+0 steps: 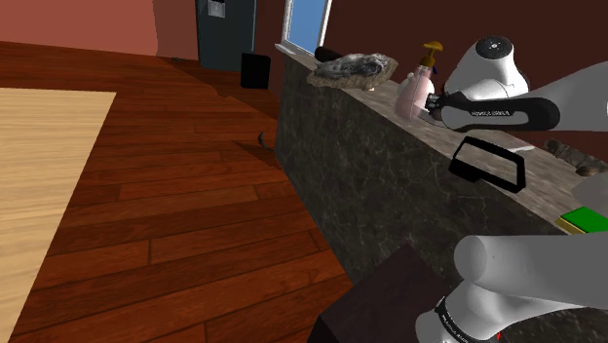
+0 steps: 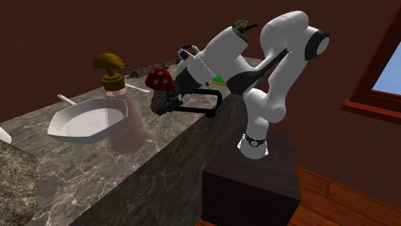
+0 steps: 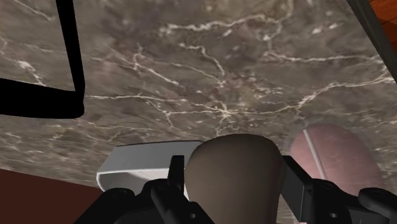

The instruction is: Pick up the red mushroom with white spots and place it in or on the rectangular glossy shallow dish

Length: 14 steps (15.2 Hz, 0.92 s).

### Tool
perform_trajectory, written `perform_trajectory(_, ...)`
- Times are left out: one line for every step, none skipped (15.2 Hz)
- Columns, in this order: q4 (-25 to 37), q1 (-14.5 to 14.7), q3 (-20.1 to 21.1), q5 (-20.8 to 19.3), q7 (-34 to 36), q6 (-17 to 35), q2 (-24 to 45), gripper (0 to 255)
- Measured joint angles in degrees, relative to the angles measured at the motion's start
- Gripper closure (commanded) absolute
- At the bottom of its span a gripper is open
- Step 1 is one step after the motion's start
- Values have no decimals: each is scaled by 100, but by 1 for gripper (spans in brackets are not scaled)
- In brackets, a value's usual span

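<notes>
**While it is gripped by the claw (image 2: pixel 162 104), the red mushroom (image 2: pixel 159 78) is held up over the tabletop (image 2: pixel 96 173)**

Where the claw is seen in the wrist view, its two black fingers (image 3: pixel 173 186) are pressed against both sides of the mushroom, so the claw is closed on it. From there the mushroom is seen as a round grey-brown lump. In the second exterior view its red cap with white spots is seen just above the claw, over the dark stone tabletop. The black rectangular frame (image 2: pixel 216 106) is laid flat on the tabletop just behind the claw in that view. A white dish with cut corners (image 2: pixel 80 122) is set farther toward that view's left. A pink soap bottle (image 2: pixel 123 112) with a brown pump is stood just beside it. In the shoulder view a grey rock (image 1: pixel 353 66) is seen at the far end of the tabletop, near a window (image 1: pixel 304 21). A green block (image 1: pixel 585 218) is seen at that view's right edge.
</notes>
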Motion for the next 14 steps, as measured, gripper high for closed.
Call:
perform_trajectory(60,20,-7,28,-33,-61,1,255)
perform_trajectory(132,40,-23,59,-79,-126,6,255)
perform_trajectory(177,59,-41,86,-120,-180,-6,255)
perform_trajectory(238,89,-48,125,-160,-266,-29,255)
perform_trajectory(305,101,-62,147,-198,-315,-15,255)
perform_trajectory(248,125,-122,172,-264,-329,-100,255)
perform_trajectory(104,157,-216,198,-353,-324,-260,255)
perform_trajectory(-95,176,-289,199,-401,-280,-434,255)
perform_trajectory(-285,192,-386,198,-476,-235,-602,255)
perform_trajectory(-515,217,-505,201,-570,-201,-824,255)
perform_trajectory(-691,257,-623,220,-686,-233,-1055,255)
perform_trajectory(-845,276,-727,221,-783,-241,-1245,255)
perform_trajectory(-977,297,-838,224,-893,-270,-1429,255)
perform_trajectory(-1174,314,-959,219,-1006,-297,-1678,255)
